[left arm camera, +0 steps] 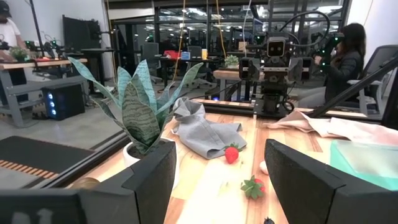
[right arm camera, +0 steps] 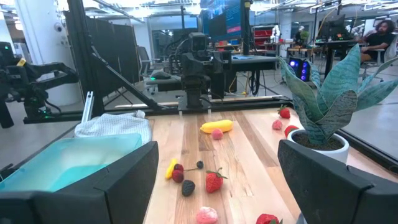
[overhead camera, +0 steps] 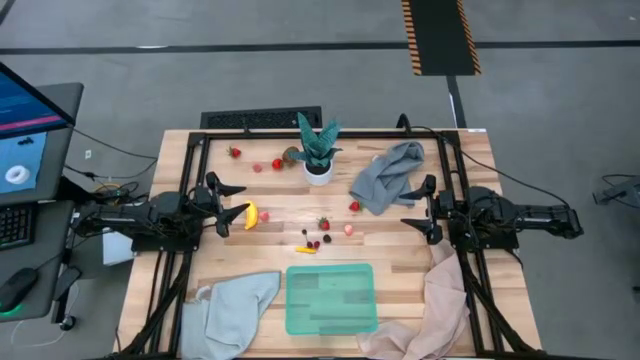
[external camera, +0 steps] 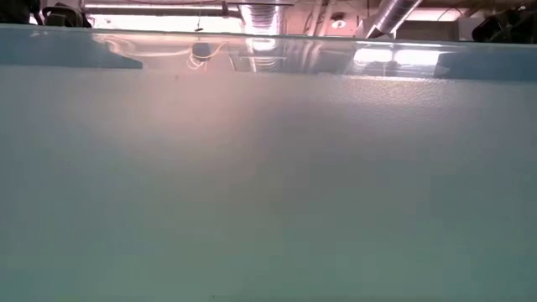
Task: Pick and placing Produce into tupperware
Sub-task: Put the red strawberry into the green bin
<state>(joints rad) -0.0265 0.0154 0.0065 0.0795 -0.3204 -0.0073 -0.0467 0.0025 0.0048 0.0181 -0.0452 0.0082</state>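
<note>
Landmark: the potted plant (overhead camera: 318,150) in its white pot, standing at the far middle of my wooden table (overhead camera: 270,215).
My left pincer (overhead camera: 229,204): well to the left of the plant, fingers apart with nothing between them (the fingertips sit just beside the banana, not on it).
My right pincer (overhead camera: 421,208): well to the right of the plant, fingers spread wide, holding nothing.
Banana (overhead camera: 251,215): yellow, lying nearer me than the plant and off to its left, at my left fingertips.
Strawberries by the plant: one (overhead camera: 234,152) far out to its left, another (overhead camera: 277,164) closer in, with a brown round piece (overhead camera: 290,155) just beside the pot.
Strawberries in front of the plant: one (overhead camera: 323,223) straight out toward the table's middle, one (overhead camera: 354,206) to the right by the grey cloth (overhead camera: 389,173).
Dark berries (overhead camera: 316,241): a small cluster in front of the plant, near a tiny yellow-orange piece (overhead camera: 305,249).
Pink piece (overhead camera: 348,229): just right of that cluster.
Tupperware (overhead camera: 331,297): mint-green, at the near edge straight in front of the plant (I cannot make out any fruit inside it).
Cloths at the near edge: a pale grey-green one (overhead camera: 235,310) left of the tupperware, a pinkish one (overhead camera: 432,305) on its right.
Low view: filled by a pale mint surface, so it tells me nothing of the table.
</note>
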